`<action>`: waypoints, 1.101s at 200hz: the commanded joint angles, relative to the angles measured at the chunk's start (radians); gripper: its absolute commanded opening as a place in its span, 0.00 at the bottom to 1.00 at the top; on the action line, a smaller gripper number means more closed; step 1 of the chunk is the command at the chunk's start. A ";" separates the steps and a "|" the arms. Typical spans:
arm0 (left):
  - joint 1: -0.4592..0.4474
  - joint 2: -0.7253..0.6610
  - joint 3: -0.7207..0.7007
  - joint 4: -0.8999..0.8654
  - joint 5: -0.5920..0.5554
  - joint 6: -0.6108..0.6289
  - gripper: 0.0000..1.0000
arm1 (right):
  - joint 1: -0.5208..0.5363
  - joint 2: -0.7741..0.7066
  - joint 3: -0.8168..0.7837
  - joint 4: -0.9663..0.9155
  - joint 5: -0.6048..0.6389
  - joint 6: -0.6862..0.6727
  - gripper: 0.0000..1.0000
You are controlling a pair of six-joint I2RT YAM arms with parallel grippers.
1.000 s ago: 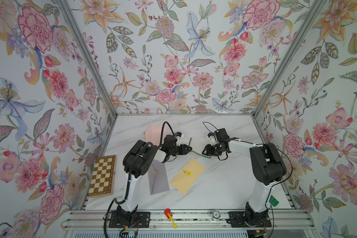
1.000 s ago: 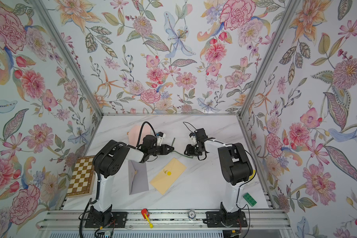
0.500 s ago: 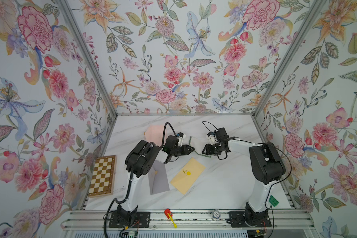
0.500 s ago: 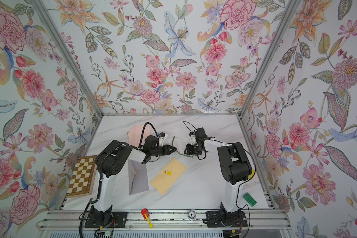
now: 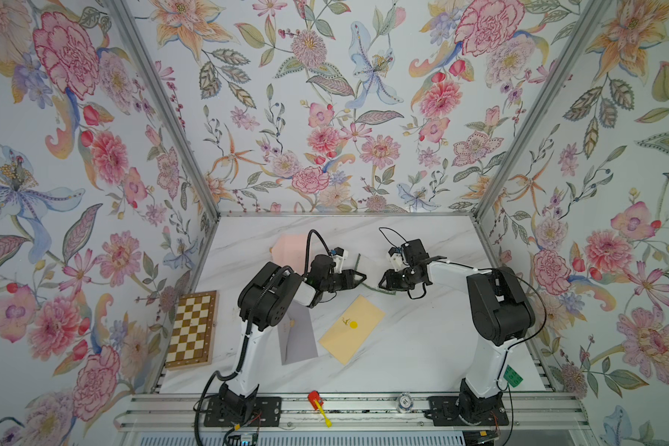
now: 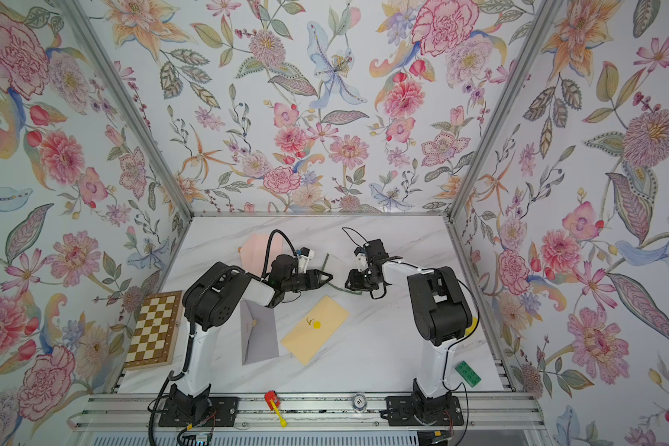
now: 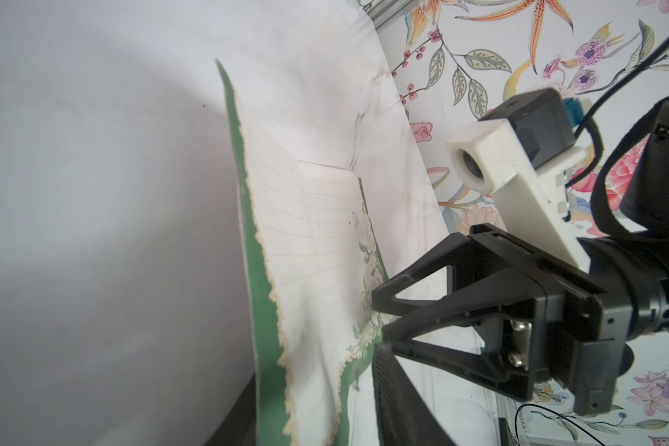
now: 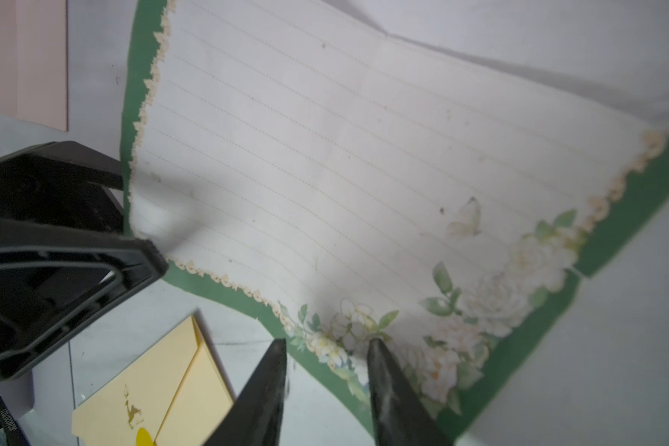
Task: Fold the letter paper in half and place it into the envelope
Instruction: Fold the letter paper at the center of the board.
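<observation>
I am at the start of the fold: the letter paper (image 8: 325,154) lies unfolded on the table (image 5: 421,347), toward the far middle, and both arms reach in from either side to its near edge. My right gripper (image 8: 327,351) has its jaws partly apart, straddling the flowered green border, with nothing pinched as far as I can see. My left gripper (image 8: 138,216) stands at the other near corner, jaws likewise narrow but apart; I cannot tell whether the corner sits between them. The sheet seems to bow up a little along that edge. The yellow envelope (image 5: 351,335) lies flat nearer the front, apart from the paper, its flap seemingly down. Next, I judge, both grippers must close on their corners together, lift evenly and carry that edge over to the far side, keeping the corners square so the crease lands in the middle.
</observation>
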 commanded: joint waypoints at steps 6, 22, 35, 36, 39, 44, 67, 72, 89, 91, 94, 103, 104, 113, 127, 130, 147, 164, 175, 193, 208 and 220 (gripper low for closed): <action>-0.003 -0.003 0.002 0.031 -0.001 0.001 0.40 | 0.008 0.038 -0.016 -0.074 0.051 -0.017 0.39; 0.004 -0.022 -0.012 0.024 -0.010 0.012 0.41 | 0.007 0.036 -0.020 -0.074 0.051 -0.017 0.39; 0.008 -0.039 -0.026 0.019 -0.019 0.020 0.40 | 0.007 0.034 -0.022 -0.074 0.050 -0.018 0.39; 0.008 -0.040 -0.027 0.019 -0.020 0.021 0.40 | 0.006 0.034 -0.022 -0.074 0.050 -0.017 0.39; 0.008 -0.043 -0.029 0.018 -0.020 0.022 0.40 | 0.006 0.034 -0.022 -0.074 0.050 -0.016 0.39; 0.010 -0.049 -0.035 0.018 -0.021 0.026 0.40 | 0.006 0.034 -0.022 -0.074 0.049 -0.017 0.39; 0.015 -0.076 -0.057 0.001 -0.035 0.045 0.34 | 0.006 0.034 -0.021 -0.073 0.037 -0.016 0.39; 0.015 -0.083 -0.061 -0.003 -0.039 0.048 0.32 | 0.005 0.034 -0.020 -0.073 0.034 -0.016 0.39; 0.015 -0.099 -0.071 -0.022 -0.052 0.063 0.30 | 0.005 0.033 -0.022 -0.073 0.030 -0.015 0.38; 0.015 -0.100 -0.071 -0.023 -0.053 0.065 0.30 | 0.004 0.032 -0.021 -0.073 0.030 -0.015 0.38; 0.016 -0.102 -0.072 -0.025 -0.055 0.067 0.30 | 0.005 0.031 -0.021 -0.072 0.029 -0.015 0.38; 0.018 -0.106 -0.073 -0.028 -0.059 0.070 0.30 | 0.005 0.029 -0.022 -0.071 0.028 -0.014 0.38; 0.018 -0.106 -0.073 -0.028 -0.059 0.070 0.30 | 0.005 0.030 -0.023 -0.072 0.027 -0.014 0.38; 0.018 -0.107 -0.073 -0.028 -0.062 0.073 0.30 | 0.005 0.029 -0.025 -0.073 0.026 -0.014 0.38; 0.019 -0.102 -0.069 -0.025 -0.061 0.072 0.30 | 0.004 0.025 -0.030 -0.070 0.026 -0.013 0.38; 0.018 -0.102 -0.067 -0.025 -0.061 0.073 0.30 | 0.005 0.023 -0.031 -0.072 0.027 -0.014 0.38; 0.020 -0.092 -0.061 -0.022 -0.064 0.072 0.31 | 0.005 0.021 -0.036 -0.070 0.026 -0.013 0.38; 0.020 -0.085 -0.057 -0.019 -0.066 0.070 0.32 | 0.004 0.017 -0.042 -0.070 0.027 -0.014 0.38; 0.020 -0.087 -0.062 -0.015 -0.075 0.069 0.32 | 0.005 0.016 -0.045 -0.069 0.027 -0.014 0.38; 0.020 -0.094 -0.067 -0.009 -0.089 0.073 0.30 | 0.004 0.012 -0.051 -0.068 0.028 -0.014 0.38; 0.020 -0.101 -0.067 -0.008 -0.099 0.080 0.21 | 0.005 0.009 -0.057 -0.064 0.027 -0.011 0.38; 0.020 -0.101 -0.065 -0.011 -0.105 0.084 0.13 | 0.004 0.003 -0.064 -0.056 0.023 -0.006 0.38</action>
